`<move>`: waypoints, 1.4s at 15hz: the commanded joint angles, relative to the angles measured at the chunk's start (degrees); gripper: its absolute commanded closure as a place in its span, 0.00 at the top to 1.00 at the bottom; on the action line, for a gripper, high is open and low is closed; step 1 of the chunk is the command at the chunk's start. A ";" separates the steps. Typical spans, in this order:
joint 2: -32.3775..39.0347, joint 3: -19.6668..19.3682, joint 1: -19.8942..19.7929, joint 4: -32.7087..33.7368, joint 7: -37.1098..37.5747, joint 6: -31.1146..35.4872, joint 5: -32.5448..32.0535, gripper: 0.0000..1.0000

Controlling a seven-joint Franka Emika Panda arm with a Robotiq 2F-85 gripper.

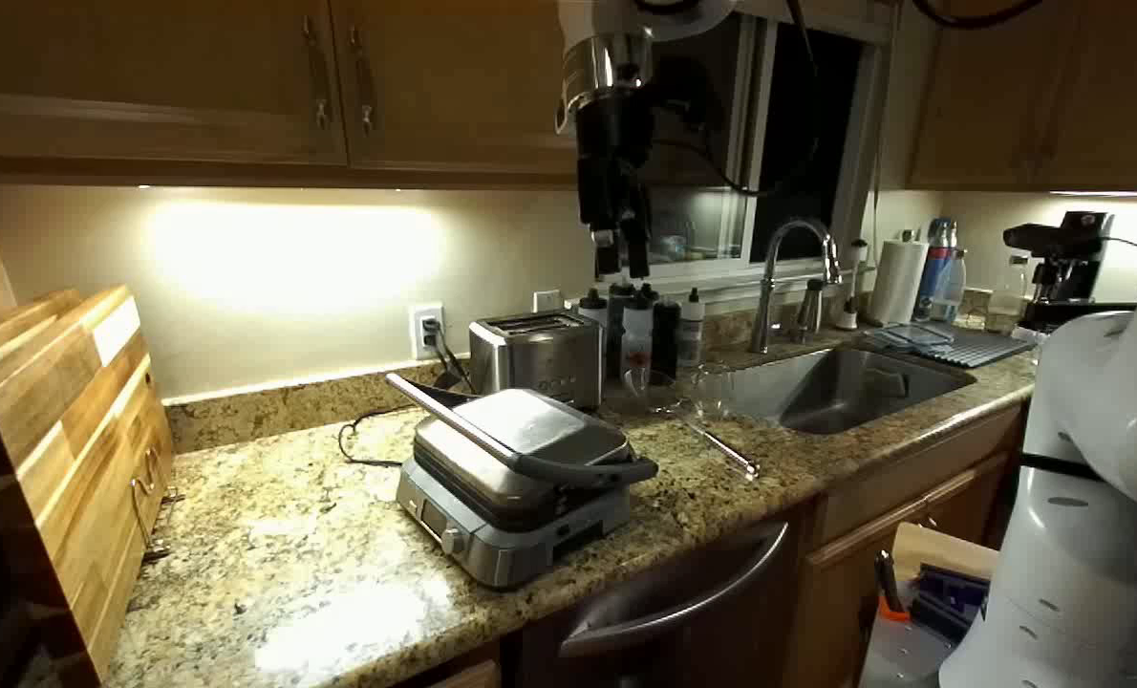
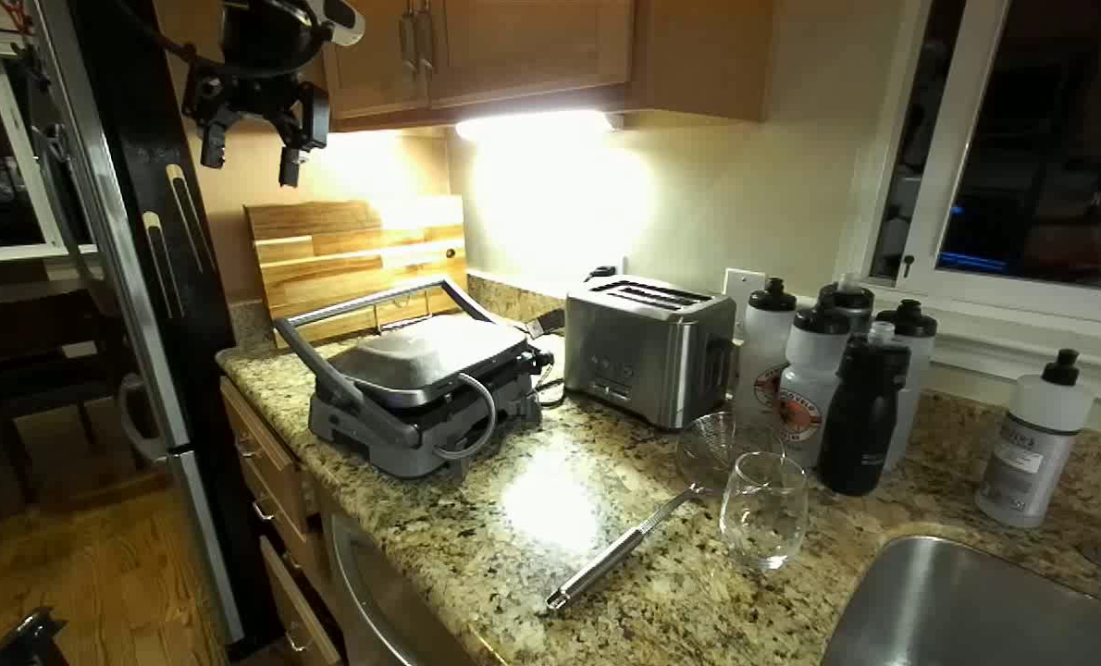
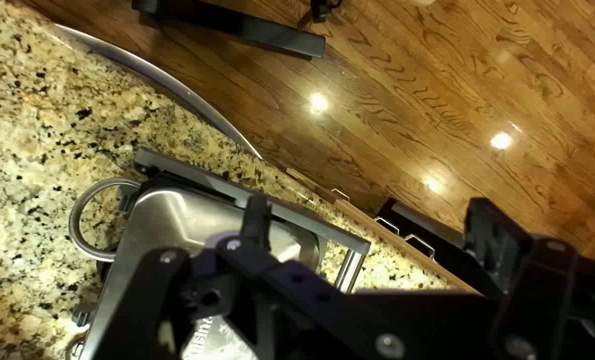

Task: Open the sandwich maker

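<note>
Boards [image 1: 100, 411] of striped wood stand upright at the left edge of the bench [image 1: 234, 545]. Next, from where I'm standing, the silver sandwich maker [image 1: 525, 483] sits near the front edge, lid [image 1: 554, 425] down, bar handle [image 1: 461, 422] tilted up. Behind it, towards the back edge, is a shiny toaster [image 1: 536, 368]. The gripper [image 1: 622, 263] hangs well above the bench, its jaws wide apart, holding only air. Further right, bottles [image 1: 637, 334] crowd the back edge, then comes the sink [image 1: 846, 371].

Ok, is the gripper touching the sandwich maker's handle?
Apart: in an exterior view the open gripper hangs well above the sandwich maker's handle, with the wooden board showing between them.
</note>
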 commanded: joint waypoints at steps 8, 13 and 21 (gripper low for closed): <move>2.00 1.29 -1.38 1.54 3.72 0.36 -0.33 1.00; 8.06 1.37 -2.29 6.58 13.36 2.34 2.41 1.00; 18.22 3.54 -0.68 13.31 23.37 19.08 -0.38 1.00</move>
